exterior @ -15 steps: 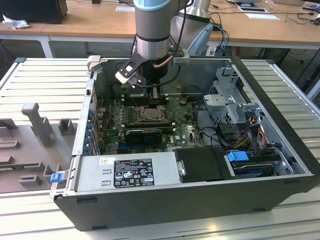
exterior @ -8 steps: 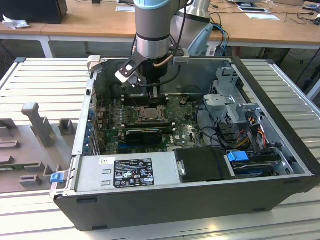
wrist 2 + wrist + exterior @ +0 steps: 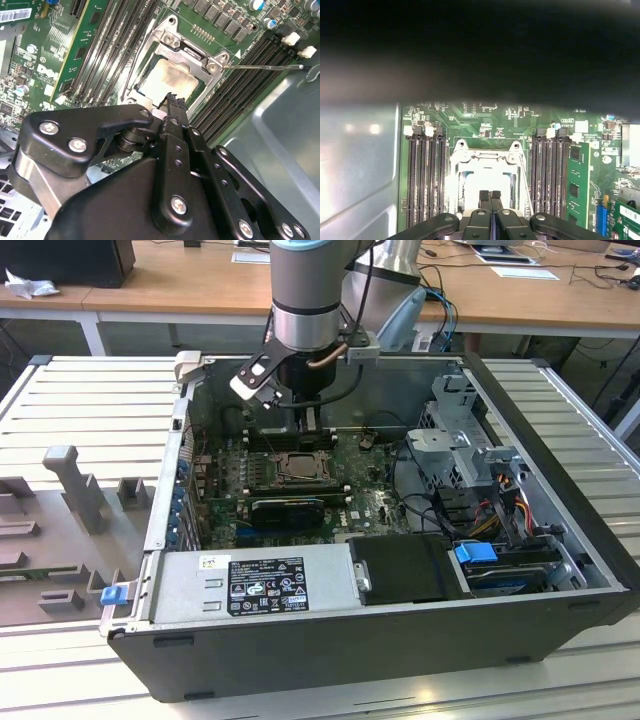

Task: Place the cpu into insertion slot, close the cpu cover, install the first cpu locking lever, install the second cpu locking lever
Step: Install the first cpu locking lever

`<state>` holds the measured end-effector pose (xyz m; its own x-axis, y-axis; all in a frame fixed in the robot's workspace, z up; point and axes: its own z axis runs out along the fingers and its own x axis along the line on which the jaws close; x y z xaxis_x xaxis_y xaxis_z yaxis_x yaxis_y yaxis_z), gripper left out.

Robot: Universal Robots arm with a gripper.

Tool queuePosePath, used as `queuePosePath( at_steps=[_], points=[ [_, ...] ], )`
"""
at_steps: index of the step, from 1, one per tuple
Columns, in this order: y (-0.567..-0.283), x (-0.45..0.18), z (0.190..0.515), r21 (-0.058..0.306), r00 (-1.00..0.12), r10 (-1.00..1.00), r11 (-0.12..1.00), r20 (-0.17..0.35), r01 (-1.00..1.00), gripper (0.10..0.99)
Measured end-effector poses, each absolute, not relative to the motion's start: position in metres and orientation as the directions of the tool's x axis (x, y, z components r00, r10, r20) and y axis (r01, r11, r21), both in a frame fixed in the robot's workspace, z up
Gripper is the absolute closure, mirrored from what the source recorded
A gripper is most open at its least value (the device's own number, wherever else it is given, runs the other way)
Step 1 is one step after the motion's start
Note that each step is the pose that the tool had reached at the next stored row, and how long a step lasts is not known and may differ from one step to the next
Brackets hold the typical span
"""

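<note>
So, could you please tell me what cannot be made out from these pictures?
- Second wrist view: the pincer covers the near edge of the cpu and its insertion slot.
- First wrist view: glare whitens the cpu's top; a dark blurred band hides the motherboard beyond.
- Exterior view: the arm overhangs the slot; the thin locking lever, plain in the second wrist view, is too small here to judge.
</note>
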<state>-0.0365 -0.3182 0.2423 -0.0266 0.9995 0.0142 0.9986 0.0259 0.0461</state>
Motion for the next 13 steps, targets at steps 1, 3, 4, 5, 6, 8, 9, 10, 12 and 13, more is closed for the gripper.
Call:
queuePosePath(
  at_steps=[1, 3, 4, 5, 6, 8, 9, 10, 12, 13],
  points=[
    [-0.318, -0.037, 0.244, 0.046, -0.027, 1.000, 0.026, 0.014, 0.999, 0.980],
    [-0.318, -0.037, 0.250, 0.046, -0.026, 1.000, 0.026, 0.014, 0.999, 0.980],
    [-0.318, -0.037, 0.254, 0.046, -0.027, 1.000, 0.026, 0.014, 0.999, 0.980],
    [-0.318, -0.037, 0.259, 0.046, -0.027, 1.000, 0.026, 0.014, 0.999, 0.980],
    [-0.318, -0.037, 0.263, 0.046, -0.027, 1.000, 0.026, 0.014, 0.999, 0.980],
    [-0.318, -0.037, 0.270, 0.046, -0.027, 1.000, 0.026, 0.014, 0.999, 0.980],
    [-0.318, -0.037, 0.272, 0.046, -0.027, 1.000, 0.026, 0.014, 0.999, 0.980],
    [-0.318, -0.037, 0.273, 0.046, -0.027, 1.000, 0.026, 0.014, 0.999, 0.980],
    [-0.318, -0.037, 0.273, 0.046, -0.048, 0.999, 0.047, 0.014, 0.998, 0.980],
    [-0.318, -0.037, 0.273, 0.046, -0.064, 0.998, 0.064, 0.014, 0.997, 0.980]
  ],
)
